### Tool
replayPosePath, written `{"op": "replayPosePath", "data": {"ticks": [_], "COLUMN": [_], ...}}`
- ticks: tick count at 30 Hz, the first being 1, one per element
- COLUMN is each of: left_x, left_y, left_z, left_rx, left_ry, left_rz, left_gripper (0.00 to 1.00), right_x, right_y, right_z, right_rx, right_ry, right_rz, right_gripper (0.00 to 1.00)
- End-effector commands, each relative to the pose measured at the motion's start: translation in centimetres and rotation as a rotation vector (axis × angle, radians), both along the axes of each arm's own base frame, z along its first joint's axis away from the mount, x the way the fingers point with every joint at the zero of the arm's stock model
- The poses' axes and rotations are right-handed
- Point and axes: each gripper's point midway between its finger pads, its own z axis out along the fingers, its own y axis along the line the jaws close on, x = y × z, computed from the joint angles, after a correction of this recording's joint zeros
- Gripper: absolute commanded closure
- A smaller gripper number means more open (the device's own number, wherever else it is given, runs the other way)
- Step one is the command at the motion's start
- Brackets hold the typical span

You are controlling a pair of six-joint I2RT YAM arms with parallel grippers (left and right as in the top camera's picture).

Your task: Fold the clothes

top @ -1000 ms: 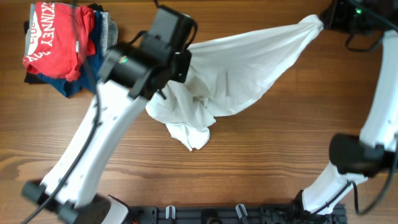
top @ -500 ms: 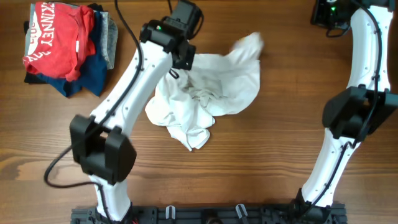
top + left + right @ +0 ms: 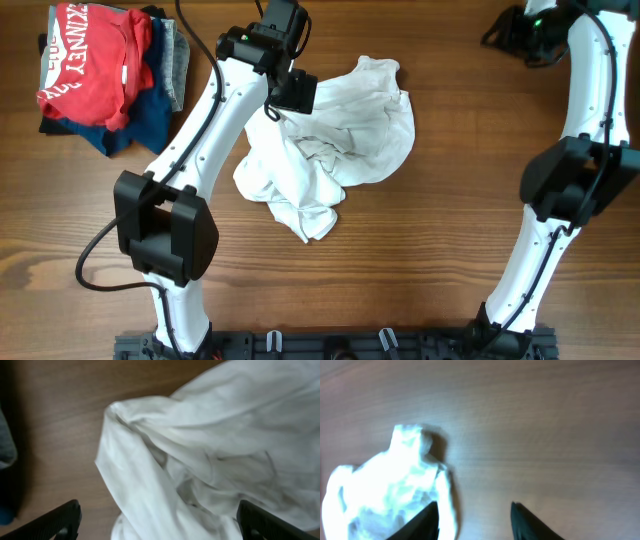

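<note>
Hovering | left end effector [image 3: 159,519] wide over T-shirt [image 3: 350,125] | right end effector [image 3: 475,517] parted, empty

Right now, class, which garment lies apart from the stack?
The white T-shirt, crumpled alone in the middle; the red T-shirt tops the navy and grey garments stacked at the corner.

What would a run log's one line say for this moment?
white T-shirt: crumpled heap on table, unfolded | left pincer: open, over shirt | right pincer: open, empty, clear of shirt
</note>
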Motion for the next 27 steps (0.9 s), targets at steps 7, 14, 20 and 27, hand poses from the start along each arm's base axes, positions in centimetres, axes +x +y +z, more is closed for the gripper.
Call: {"op": "replayPosePath", "data": {"ticks": [7,14,20,27], "left_x": [-3.5,-2.5,-0.9,-0.2], "left_y": [-0.6,2.8,6.4,10.2], "left_z": [6.0,5.4,5.7,5.7], "left_rx": [-0.233,-0.201,-0.21,-0.209], "left_ry": [0.017,0.018,-0.017,-0.025], "left_rz": [0.068,0.156,0.24,0.327], "left_gripper": [0.0,0.0,0.0,0.0], "right_x": [-6.1,-9.8,-11.8,-11.7], "right_y": [12.6,17.6,18.9,19.1], "right_z": [-1.2,-6.3,-11.1,-13.4], "right_rx": [0.072,-0.083,-0.144,-0.143], "right_ry": [0.232,0.402,0.482,0.474], "right_rz": [0.282,0.339,0.327,0.288], "right_gripper": [0.51,0.5,0.53,0.56]}}
